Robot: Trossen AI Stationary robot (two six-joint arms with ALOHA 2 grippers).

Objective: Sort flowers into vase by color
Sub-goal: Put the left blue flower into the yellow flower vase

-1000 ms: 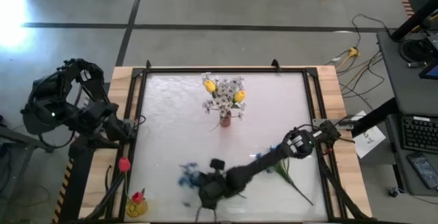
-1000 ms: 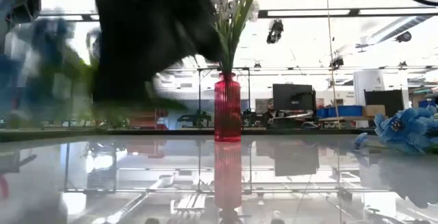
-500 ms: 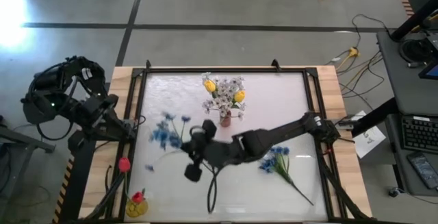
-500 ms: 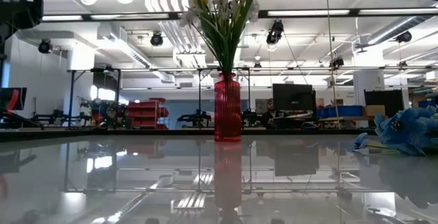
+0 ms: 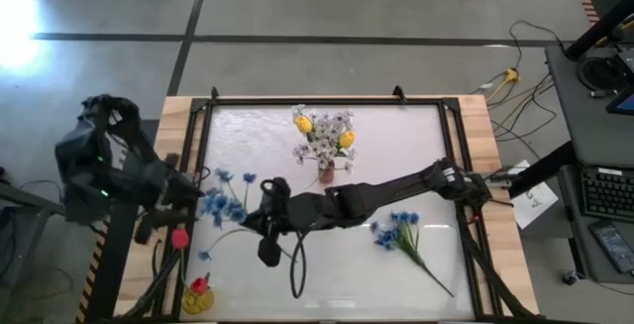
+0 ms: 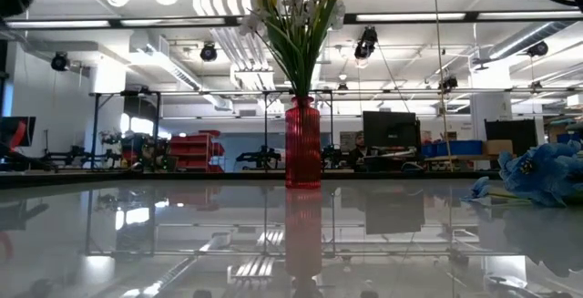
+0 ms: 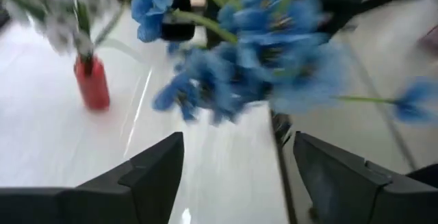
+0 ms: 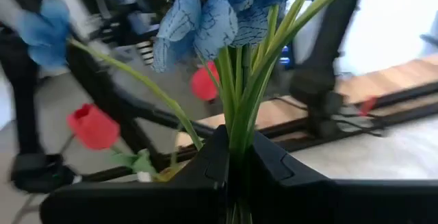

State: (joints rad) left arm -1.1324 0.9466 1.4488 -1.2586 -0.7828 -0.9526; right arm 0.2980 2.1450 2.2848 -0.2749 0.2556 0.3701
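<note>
My right gripper (image 5: 253, 221) reaches across to the table's left part and is shut on a bunch of blue flowers (image 5: 223, 200). In the right wrist view their blue blooms (image 8: 205, 11) stand out past the fingers. My left gripper (image 5: 188, 190) is at the table's left edge, open, with the blooms (image 7: 253, 53) right in front of its fingers (image 7: 154, 172). A red vase (image 5: 325, 173) holding white sprays and yellow tulips (image 5: 322, 131) stands at the far middle. A second blue bunch (image 5: 401, 230) lies flat on the right part of the table. My right gripper pinches the green stems (image 8: 236, 138) of the blue bunch between its two fingers, several stems together. It comes level from the table's right. The blooms stick out beyond the fingertips toward the left arm, and the bunch is lifted clear of the table.
Two red tulips (image 5: 178, 237) stand in a yellow vase (image 5: 198, 301) at the near left corner, close under the held bunch. A black frame (image 5: 203, 146) borders the glossy table top. The low view shows the red vase (image 6: 302, 143) and the lying blue bunch (image 6: 542, 172).
My right gripper has swung from the near edge up and toward the table's left edge, carrying the blue bunch lifted clear until it is in front of the left gripper. My left arm has dipped slightly and turned toward the bunch.
</note>
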